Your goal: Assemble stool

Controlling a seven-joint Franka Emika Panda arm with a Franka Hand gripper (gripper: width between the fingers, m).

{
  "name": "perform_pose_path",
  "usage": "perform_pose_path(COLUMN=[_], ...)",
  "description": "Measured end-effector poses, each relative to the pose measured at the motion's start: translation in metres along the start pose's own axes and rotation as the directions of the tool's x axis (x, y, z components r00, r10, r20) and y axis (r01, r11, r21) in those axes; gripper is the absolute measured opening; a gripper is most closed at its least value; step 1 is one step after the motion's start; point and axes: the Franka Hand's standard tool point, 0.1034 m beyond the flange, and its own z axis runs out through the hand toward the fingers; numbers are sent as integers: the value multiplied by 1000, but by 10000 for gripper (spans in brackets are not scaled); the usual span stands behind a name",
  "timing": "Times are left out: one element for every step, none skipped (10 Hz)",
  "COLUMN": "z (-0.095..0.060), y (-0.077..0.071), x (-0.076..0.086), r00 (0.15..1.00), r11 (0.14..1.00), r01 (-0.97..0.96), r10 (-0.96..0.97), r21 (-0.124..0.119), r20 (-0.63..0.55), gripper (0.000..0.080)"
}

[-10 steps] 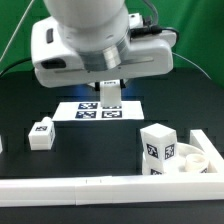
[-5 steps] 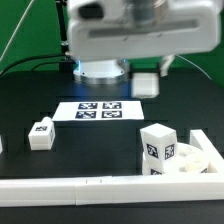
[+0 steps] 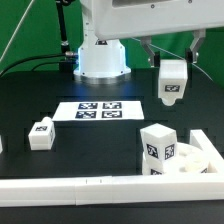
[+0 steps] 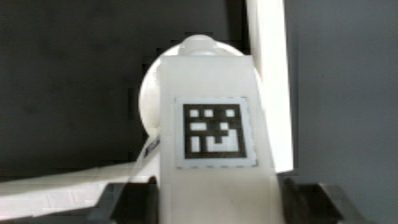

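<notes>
My gripper (image 3: 172,68) is shut on a blocky white stool leg (image 3: 172,84) and holds it in the air at the exterior view's upper right, its tag facing the camera. In the wrist view the same leg (image 4: 217,130) fills the space between my fingers (image 4: 135,200), tag showing. A rounded white shape (image 4: 164,85) lies behind it; what it is I cannot tell. Below and in front, the round seat disc (image 3: 200,160) lies on the table with a second leg (image 3: 157,148) standing by its edge. A third leg (image 3: 41,133) rests at the left.
The marker board (image 3: 100,110) lies flat in the middle of the black table. A long white L-shaped rail (image 3: 90,187) runs along the front edge. The robot's base (image 3: 101,60) stands behind the marker board.
The arm has carried the leg from just above the marker board to the exterior view's right, where it hangs higher over the table. The jaws stay shut on it.
</notes>
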Motion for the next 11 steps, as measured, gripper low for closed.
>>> perform_pose_path(z=[1, 4, 10, 17, 21, 21, 23, 26, 33, 37, 43], y=[-7, -14, -19, -21, -22, -23, -22, -23, -27, -38, -39], x=[9, 16, 15, 13, 8, 9, 8, 5, -3, -7, -5], r00=[993, 972, 948, 914, 887, 866, 874, 883, 905, 921, 912], r11=[1000, 1000, 999, 999, 999, 999, 999, 999, 999, 999, 998], r01=[2, 17, 23, 28, 37, 45, 45, 45, 49, 40, 57], r10=[-1, -12, -15, -14, -20, -25, -27, -29, -38, -32, -53], r21=[11, 19, 23, 28, 27, 27, 25, 23, 14, 12, -2], r20=[-114, -236, -319, -405, -462, -499, -486, -469, -423, -389, -407], gripper=[330, 330, 330, 330, 330, 330, 330, 330, 330, 330, 330])
